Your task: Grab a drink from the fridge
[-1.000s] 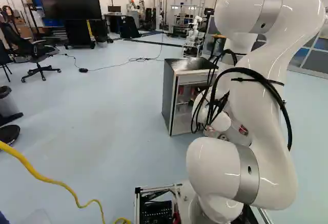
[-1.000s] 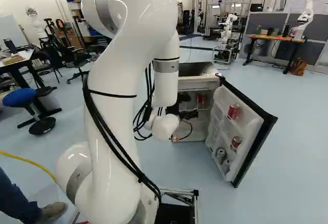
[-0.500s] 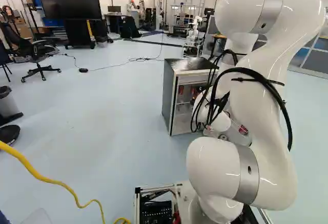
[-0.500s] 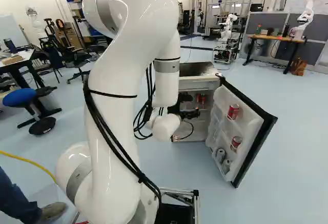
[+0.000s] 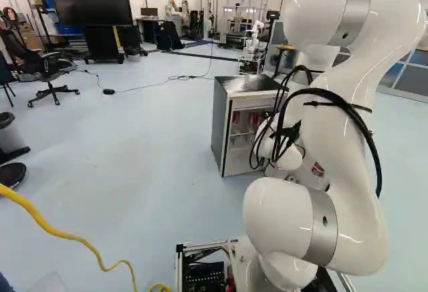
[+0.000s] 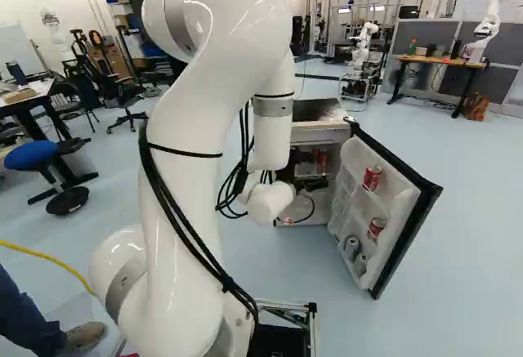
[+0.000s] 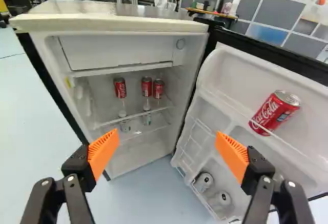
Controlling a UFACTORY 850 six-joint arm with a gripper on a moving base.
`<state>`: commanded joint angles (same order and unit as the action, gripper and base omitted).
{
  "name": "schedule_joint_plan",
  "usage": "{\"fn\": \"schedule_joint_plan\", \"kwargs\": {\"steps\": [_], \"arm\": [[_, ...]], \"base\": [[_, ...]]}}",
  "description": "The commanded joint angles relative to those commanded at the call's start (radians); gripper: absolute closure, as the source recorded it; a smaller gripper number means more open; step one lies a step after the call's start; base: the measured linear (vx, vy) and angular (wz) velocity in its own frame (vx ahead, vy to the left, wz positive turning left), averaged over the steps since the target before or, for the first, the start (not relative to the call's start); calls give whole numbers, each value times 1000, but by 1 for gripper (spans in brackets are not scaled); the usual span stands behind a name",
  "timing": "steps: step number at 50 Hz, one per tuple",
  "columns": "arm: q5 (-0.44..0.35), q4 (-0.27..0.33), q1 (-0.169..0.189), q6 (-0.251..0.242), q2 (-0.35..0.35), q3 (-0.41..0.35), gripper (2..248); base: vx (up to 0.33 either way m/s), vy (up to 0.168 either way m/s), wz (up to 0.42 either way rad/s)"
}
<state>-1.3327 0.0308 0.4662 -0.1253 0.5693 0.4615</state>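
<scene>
Close by, a yellow cable (image 5: 67, 236) curves over the floor at the lower left of the left base view. The arm (image 6: 189, 128) rises from its joint and reaches forward, the gripper (image 6: 313, 185) level with the open front of the fridge in the right base view. Seen from the wrist, its two fingers are spread well apart, with nothing pinched between the orange pads (image 7: 104, 149).

Ahead of them, the fridge door (image 7: 225, 62) hangs wide open. A red can (image 7: 274, 112) leans on its upper shelf, and silver cans (image 7: 203, 182) sit in the lower rack. A second red can (image 6: 376, 227) shows between them in the right base view.

Deeper in, the fridge (image 7: 115, 25) holds three more red cans (image 7: 146, 86) on an upper shelf, one apart from a close pair. Paler containers (image 7: 124, 124) stand below, too faint to name.

Beyond the fridge are another robot (image 6: 364, 44) and a wooden-topped table (image 6: 441, 61).
</scene>
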Motion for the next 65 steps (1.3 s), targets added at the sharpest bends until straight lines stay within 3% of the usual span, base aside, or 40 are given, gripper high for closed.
{"fn": "schedule_joint_plan", "kwargs": {"steps": [24,65], "arm": [[0,-76,18,0,48,74,3],[0,-281,28,0,139,219,3]], "base": [[0,0,0],[0,0,0]]}}
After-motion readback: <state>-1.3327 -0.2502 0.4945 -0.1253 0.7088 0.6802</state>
